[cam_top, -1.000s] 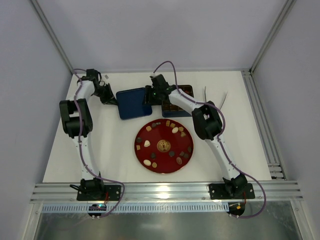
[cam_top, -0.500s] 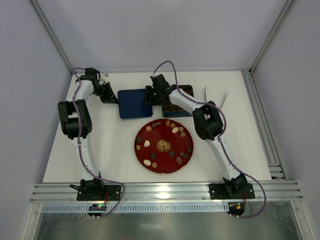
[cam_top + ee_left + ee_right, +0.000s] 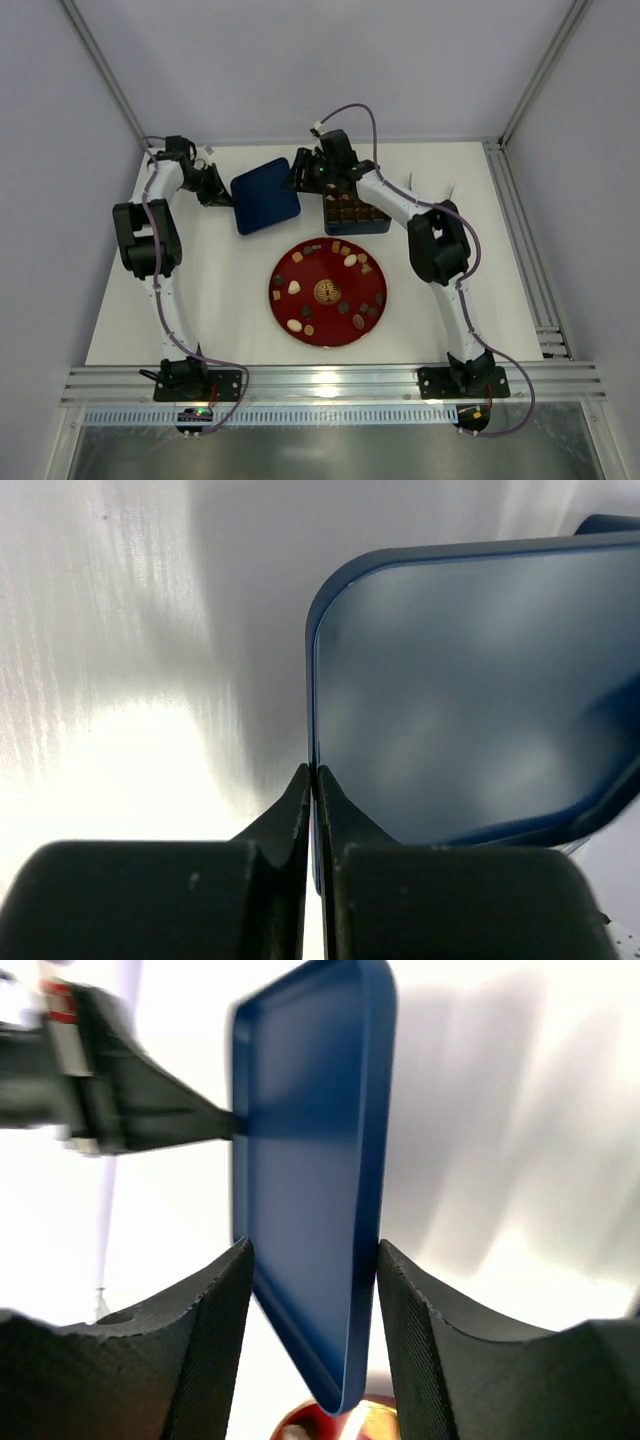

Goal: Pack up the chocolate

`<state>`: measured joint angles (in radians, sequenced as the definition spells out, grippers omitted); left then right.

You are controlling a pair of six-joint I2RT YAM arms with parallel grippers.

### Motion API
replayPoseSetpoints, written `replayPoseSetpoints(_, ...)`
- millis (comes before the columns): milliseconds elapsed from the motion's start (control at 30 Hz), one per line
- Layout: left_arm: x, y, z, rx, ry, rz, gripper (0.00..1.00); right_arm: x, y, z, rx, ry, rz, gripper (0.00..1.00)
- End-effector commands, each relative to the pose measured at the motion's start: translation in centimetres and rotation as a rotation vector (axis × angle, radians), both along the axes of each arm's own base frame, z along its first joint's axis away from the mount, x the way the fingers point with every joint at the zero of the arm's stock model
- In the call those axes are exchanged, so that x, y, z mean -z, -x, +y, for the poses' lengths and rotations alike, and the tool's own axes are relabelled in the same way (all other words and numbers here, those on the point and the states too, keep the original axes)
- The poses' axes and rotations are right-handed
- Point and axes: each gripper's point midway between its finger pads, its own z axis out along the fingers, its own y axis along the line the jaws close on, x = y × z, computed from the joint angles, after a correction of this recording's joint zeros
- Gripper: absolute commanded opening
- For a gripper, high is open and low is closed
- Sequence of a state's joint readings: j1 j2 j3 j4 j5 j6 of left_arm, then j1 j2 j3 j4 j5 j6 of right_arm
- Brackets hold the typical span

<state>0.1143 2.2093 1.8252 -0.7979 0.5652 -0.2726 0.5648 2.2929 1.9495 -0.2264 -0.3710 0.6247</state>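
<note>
Blue lid was off the tin and tilted, held between both arms, probably to clear the gridded insert for loading. Left gripper had its fingers pressed together, apparently pinching the lid's thin rim at the left edge. Right gripper sat about half open, its fingers clamped on either side of the lid's opposite edge. The chocolate lay scattered on the red plate, near side of the tin. Whether any tin cells were filled couldn't be told. Packing looked barely begun.
</note>
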Motion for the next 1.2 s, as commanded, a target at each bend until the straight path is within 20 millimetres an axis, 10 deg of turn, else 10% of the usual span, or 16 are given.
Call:
replayPoseSetpoints(0,-5.1,-0.1,-1.1,0.031,0.065,-0.107,0.0,-8.1,0.8,1.7,-0.069,-0.174,-0.104,0.52)
replayPoseSetpoints(633,-7.0,0.8,-3.5,0.047,0.167,-0.164,0.0,-5.0,2.5,1.4,-0.102,-0.136,-0.017,0.35)
replayPoseSetpoints(1167,-10.1,1.7,-6.3,0.097,0.182,-0.229,0.02,-7.3,3.3,-0.9,-0.085,-0.167,-0.032,0.05)
